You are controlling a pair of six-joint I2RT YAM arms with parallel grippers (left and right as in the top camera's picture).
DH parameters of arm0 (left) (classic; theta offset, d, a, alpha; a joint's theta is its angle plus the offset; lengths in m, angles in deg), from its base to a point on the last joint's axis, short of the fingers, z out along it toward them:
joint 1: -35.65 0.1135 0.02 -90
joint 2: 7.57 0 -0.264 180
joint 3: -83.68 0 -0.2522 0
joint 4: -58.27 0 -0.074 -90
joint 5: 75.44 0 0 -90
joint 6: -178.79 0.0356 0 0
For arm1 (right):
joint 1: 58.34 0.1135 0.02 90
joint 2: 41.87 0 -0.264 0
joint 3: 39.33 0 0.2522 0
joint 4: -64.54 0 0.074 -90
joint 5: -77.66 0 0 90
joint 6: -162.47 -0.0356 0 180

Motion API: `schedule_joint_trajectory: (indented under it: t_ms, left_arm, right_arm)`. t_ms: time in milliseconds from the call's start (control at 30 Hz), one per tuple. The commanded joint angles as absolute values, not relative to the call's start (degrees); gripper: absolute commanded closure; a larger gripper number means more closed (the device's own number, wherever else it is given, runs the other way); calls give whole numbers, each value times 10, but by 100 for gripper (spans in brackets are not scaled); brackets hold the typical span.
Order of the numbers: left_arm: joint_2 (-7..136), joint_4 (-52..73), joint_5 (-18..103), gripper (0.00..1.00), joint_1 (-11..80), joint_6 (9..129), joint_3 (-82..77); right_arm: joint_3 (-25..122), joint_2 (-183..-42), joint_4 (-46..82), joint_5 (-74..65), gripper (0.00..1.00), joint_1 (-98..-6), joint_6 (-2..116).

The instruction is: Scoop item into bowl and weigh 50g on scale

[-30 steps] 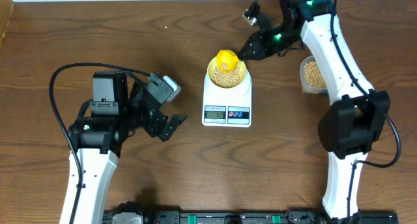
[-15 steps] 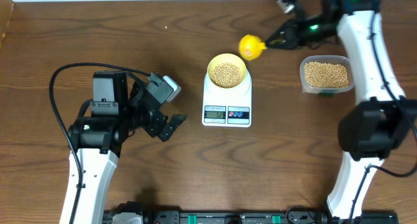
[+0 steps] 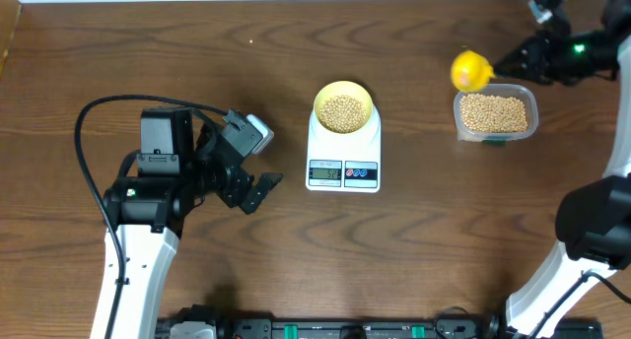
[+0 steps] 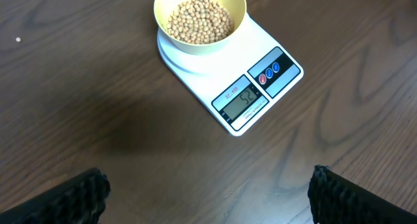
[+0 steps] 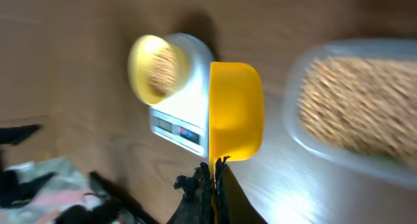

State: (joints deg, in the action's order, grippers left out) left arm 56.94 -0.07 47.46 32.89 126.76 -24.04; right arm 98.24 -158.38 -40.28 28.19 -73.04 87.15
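The pale-yellow bowl (image 3: 343,107) sits on the white scale (image 3: 343,152) at mid-table, filled with tan beans (image 3: 343,108). In the left wrist view the bowl (image 4: 199,19) and the scale (image 4: 247,87) with its lit display lie ahead of the wide-open left gripper (image 4: 208,191), which holds nothing. Left of the scale in the overhead view, the left gripper (image 3: 258,186) hovers over bare wood. My right gripper (image 3: 505,65) is shut on the handle of a bright-yellow scoop (image 3: 467,71), at the left rim of the clear tub (image 3: 496,115). The scoop (image 5: 236,110) shows sharp in the right wrist view.
The clear tub holds a thick layer of beans (image 3: 494,111) at the right of the table. A black cable (image 3: 99,112) loops around the left arm. The table's far edge (image 3: 296,1) meets a white wall.
The right gripper has carried the yellow scoop from over the bowl rightward to the tub's left rim. The left arm has not moved.
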Motion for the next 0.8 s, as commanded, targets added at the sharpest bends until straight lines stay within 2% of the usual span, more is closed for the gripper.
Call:
schedule_joint_trajectory:
  t_ms: [0, 300, 533, 767]
  left_arm:
    - [572, 0, 482, 1, 331, 1276, -244]
    - [572, 0, 482, 1, 331, 1276, -244]
    - [572, 0, 482, 1, 331, 1276, -244]
    - [572, 0, 482, 1, 331, 1276, -244]
  right_arm:
    - [994, -1570, -412, 161, 99, -728, 884]
    - [992, -1573, -409, -22, 99, -696, 882]
    - [974, -1573, -394, -57, 99, -689, 881]
    - [972, -1573, -364, -153, 99, -642, 862]
